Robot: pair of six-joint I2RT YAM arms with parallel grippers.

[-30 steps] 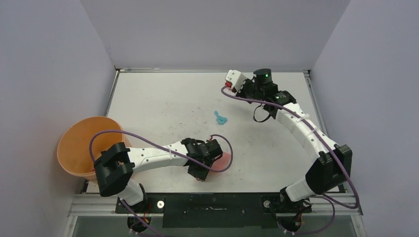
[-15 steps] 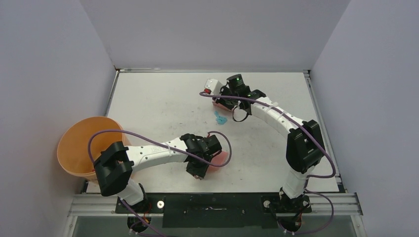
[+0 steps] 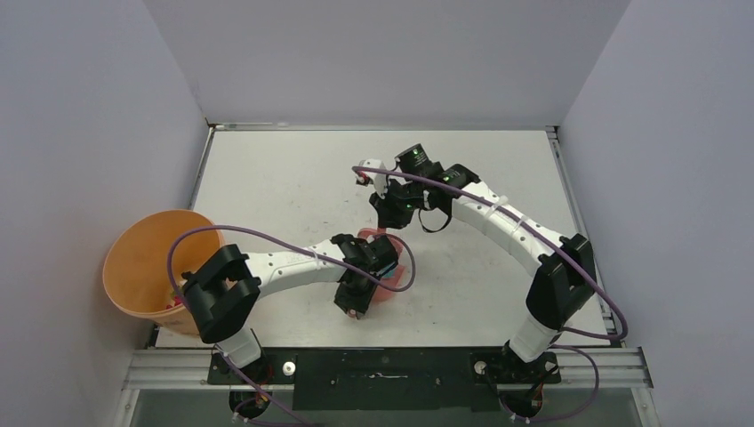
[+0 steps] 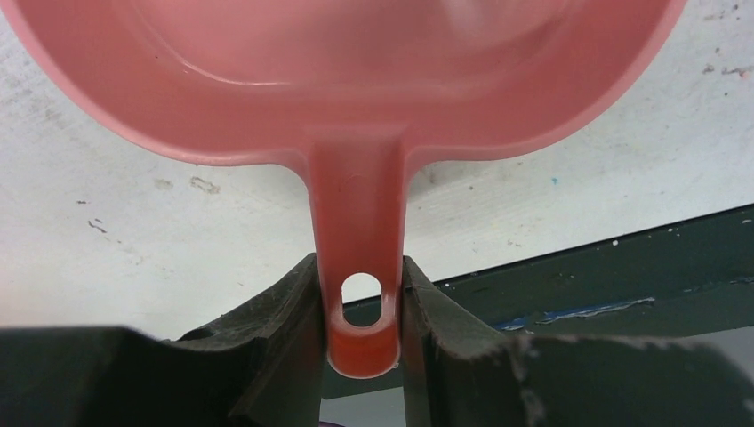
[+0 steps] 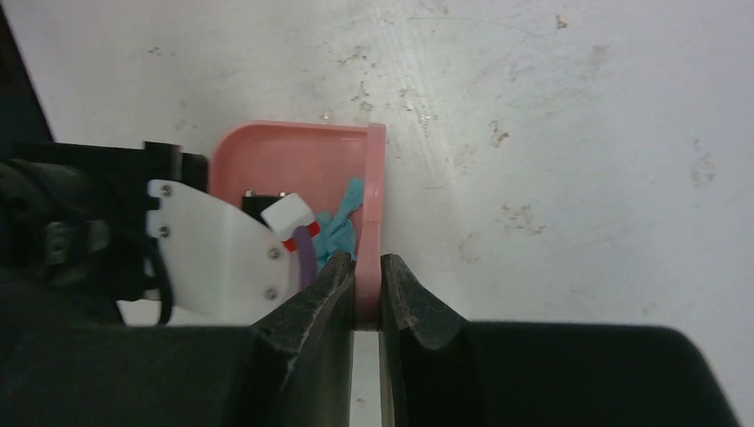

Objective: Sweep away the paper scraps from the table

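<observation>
My left gripper [image 4: 360, 311] is shut on the handle of the pink dustpan [image 4: 356, 89], which lies low over the white table [image 4: 133, 240]. My right gripper [image 5: 366, 267] is shut on the thin pink brush [image 5: 373, 196], seen edge-on against the dustpan's [image 5: 267, 156] open side. One teal paper scrap [image 5: 342, 222] lies on the pan beside the brush. In the top view the right gripper [image 3: 389, 206] hangs just behind the left gripper [image 3: 356, 289] and the dustpan [image 3: 389, 289], mid-table [image 3: 267, 178]; a bit of the scrap shows there.
A round orange bucket [image 3: 147, 262] stands off the table's left front corner, with magenta bits in its bottom. The dark front rail [image 4: 622, 276] runs close in front of the left gripper. Grey walls close in the back and both sides.
My right arm swung from the far back down and left to the dustpan, brush in hand. The teal scrap moved from open table onto the pan. The left gripper turned the pan slightly.
</observation>
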